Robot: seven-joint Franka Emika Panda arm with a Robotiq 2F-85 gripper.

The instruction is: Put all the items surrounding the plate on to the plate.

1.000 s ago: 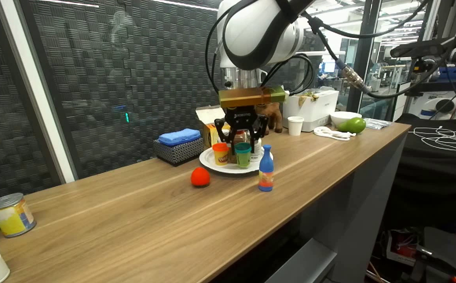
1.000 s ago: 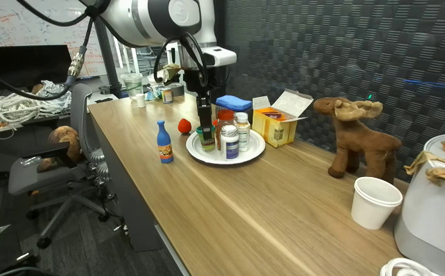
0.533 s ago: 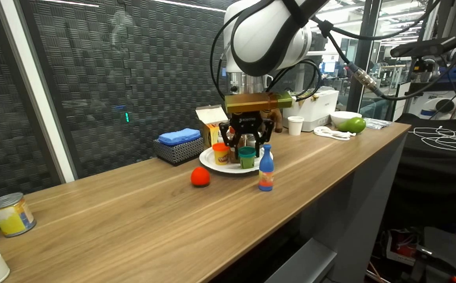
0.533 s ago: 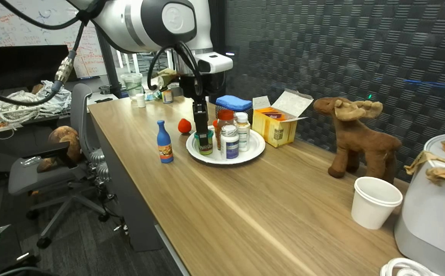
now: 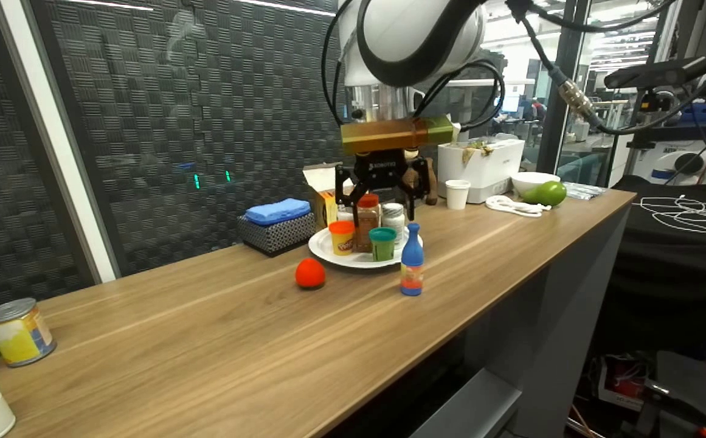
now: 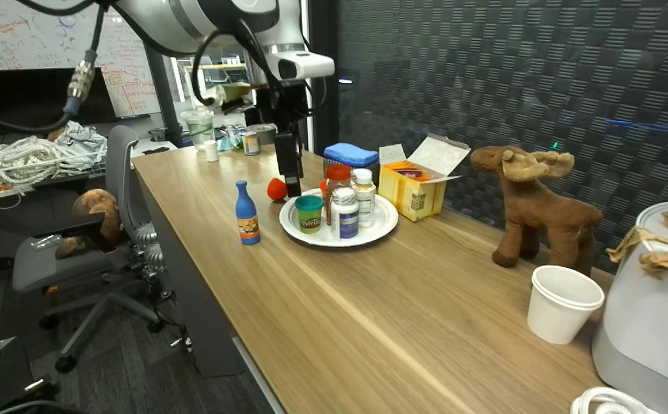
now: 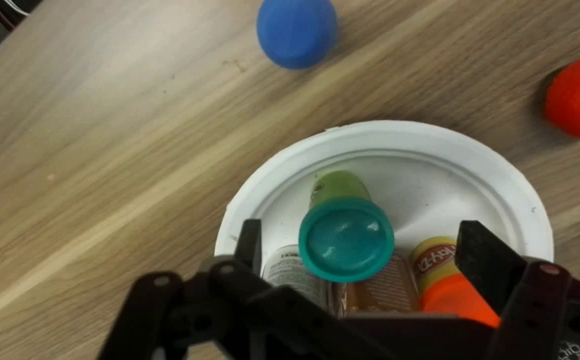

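Note:
My gripper point(image 5: 383, 219) hangs open above the round white plate point(image 7: 399, 132), with nothing held. Below it, a green tub with a teal lid point(image 6: 309, 215) stands upright on the plate; its lid shows between the fingers in the wrist view. Also on the plate are a yellow tub with an orange lid point(image 5: 342, 240), a brownish jar with a red cap point(image 5: 366, 231) and two white bottles, a nearer bottle point(image 6: 345, 215) and a farther bottle point(image 6: 364, 198). Off the plate, a blue bottle point(image 5: 412, 261) stands upright on the table. A round red-orange item point(image 5: 310, 274) lies beside the rim.
Close behind the plate stand an open yellow box point(image 6: 417, 192) and a patterned container point(image 5: 276, 231) topped by a blue cloth. A brown stuffed animal point(image 6: 541, 207) and a white paper cup point(image 6: 561, 305) are farther along the table, near a white appliance point(image 6: 650, 310).
The teal-lidded tub shifted slightly on the plate and was let go. My gripper has opened wider and risen clear of it. The blue bottle and red-orange item have not moved.

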